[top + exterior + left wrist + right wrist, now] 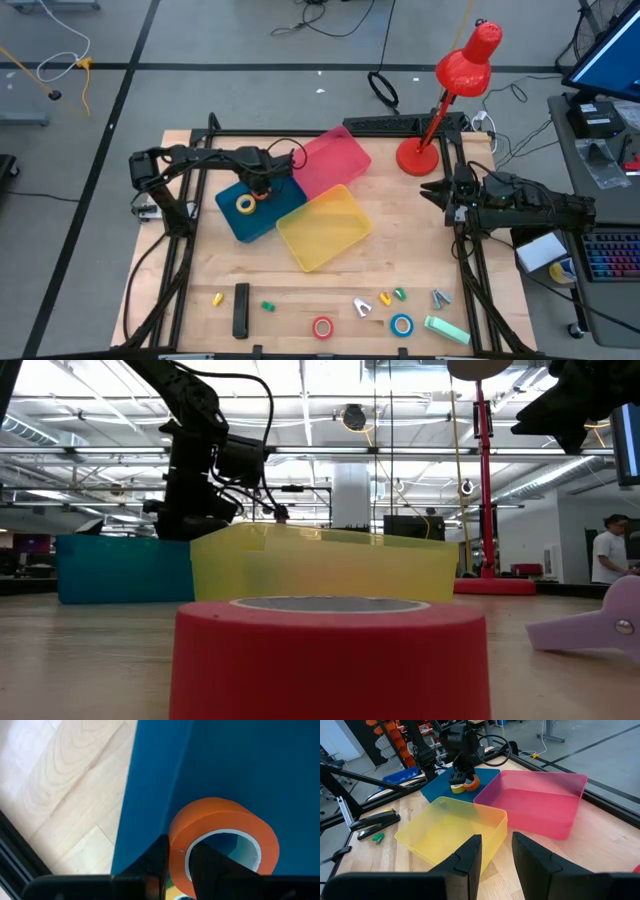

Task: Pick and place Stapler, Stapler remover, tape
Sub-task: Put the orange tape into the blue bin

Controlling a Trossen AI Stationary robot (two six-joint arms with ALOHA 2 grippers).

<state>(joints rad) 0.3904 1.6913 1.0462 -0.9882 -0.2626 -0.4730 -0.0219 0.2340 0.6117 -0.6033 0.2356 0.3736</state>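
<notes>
— Orange tape (225, 837) sits between my left gripper's (176, 865) fingers, one finger outside the ring wall and one inside the hole. They are nearly closed on that wall and it looks pinched to me. How should I let it go?

— Where are you holding it?

— Over the blue bin (262, 208), near its back corner next to the pink bin (335, 160). The yellow tape (246, 204) already lies in the blue bin, just beside me.

— Then lower until the roll is close to the bin floor, and open the fingers only a little, so the ring slips off without bouncing. Keep clear of the yellow roll and the bin wall.

— Agreed. I'd lift straight up afterwards, so the inner finger doesn't drag the ring out.

— And your other arm?

— My right gripper (495, 852) waits at the table's right side with its fingers partly apart, holding nothing. The red tape (322, 327), blue tape (401, 324) and black stapler (240, 310) remain on the table's front edge.
</notes>
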